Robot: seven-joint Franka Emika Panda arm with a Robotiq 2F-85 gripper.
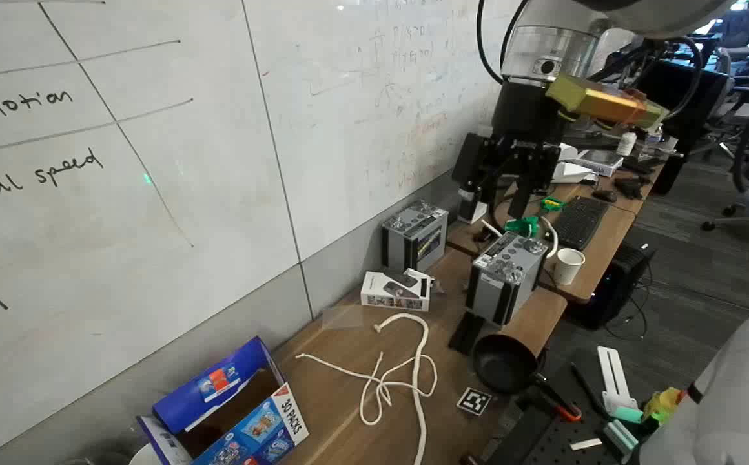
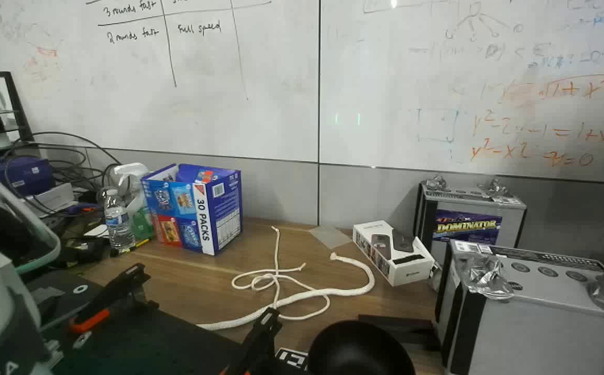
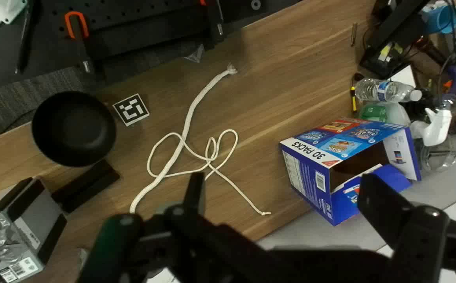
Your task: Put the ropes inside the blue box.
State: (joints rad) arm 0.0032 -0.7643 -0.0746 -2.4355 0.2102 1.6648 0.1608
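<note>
Two white ropes lie on the wooden table: a thick rope in a long curve, and a thin cord in loose loops that cross it. One end of the thick rope is hidden behind my gripper in the wrist view. The blue box, printed "30 PACKS", stands upright by the wall with its top open and flaps folded out. High over the table, towards the grey units, hangs my gripper; its fingers are wide apart, holding nothing and touching neither rope nor box.
A black pan sits near the front edge beside a printed marker. Grey units and a white carton stand beyond the ropes. A water bottle is beside the box. The whiteboard wall borders the table's back.
</note>
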